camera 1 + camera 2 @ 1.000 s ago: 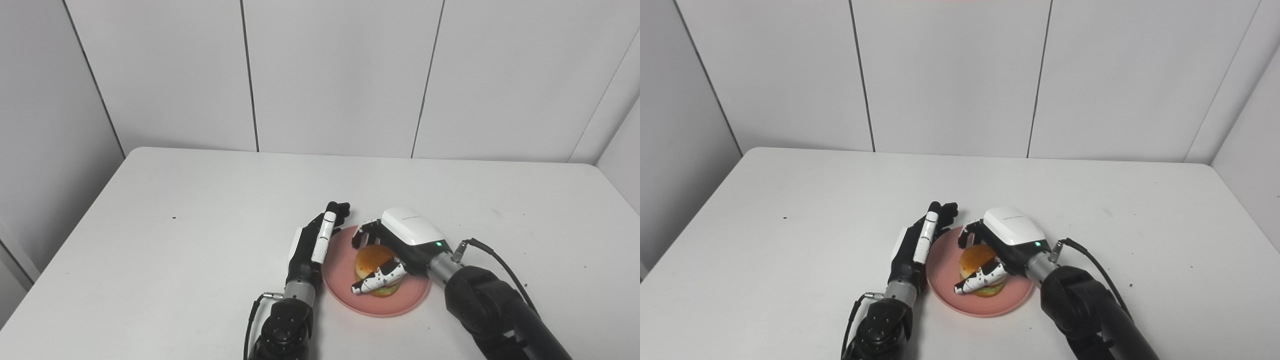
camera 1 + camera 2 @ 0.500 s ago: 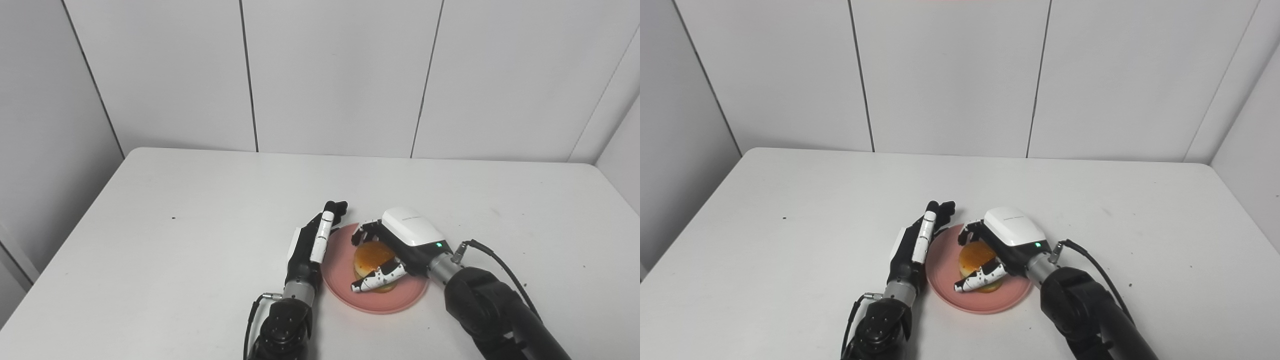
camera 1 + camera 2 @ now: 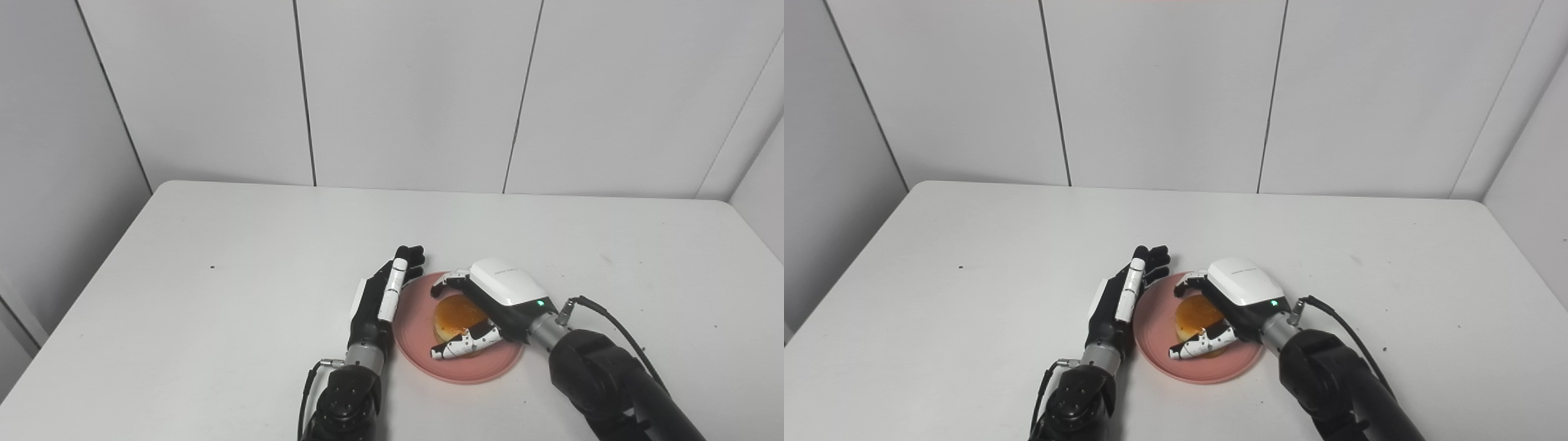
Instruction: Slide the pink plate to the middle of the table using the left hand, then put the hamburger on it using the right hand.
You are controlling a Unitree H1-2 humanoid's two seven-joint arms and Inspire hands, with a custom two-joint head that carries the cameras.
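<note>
You have one pink plate (image 3: 422, 352) in the lower centre of the frame, a round, shallow, smooth dish with a slightly raised rim, lying flat on the matte white table (image 3: 214, 318). On it sits one hamburger (image 3: 456, 313), a rounded bun with a glossy orange-brown top; its lower layers are mostly hidden by the hand around it.

Your right hand (image 3: 490, 303), just right of centre, has a smooth white shell over its back with a small green light, and black-and-white segmented fingers (image 3: 465, 348). Those fingers curl around the hamburger from the near and far sides, so the hand is grasping it while the hamburger rests on the plate.

Your left hand (image 3: 383, 300), just left of the plate, stands on edge with its black-and-white fingers straight and close together, pointing toward the upper part of the frame. It grips nothing; its palm side lies against or just beside the plate's left rim, and you cannot tell which.

Two black, glossy forearms come in from the bottom edge, and a black cable (image 3: 603, 313) loops from the right wrist. Behind the table stand plain grey wall panels (image 3: 410, 92) split by thin dark vertical seams.
</note>
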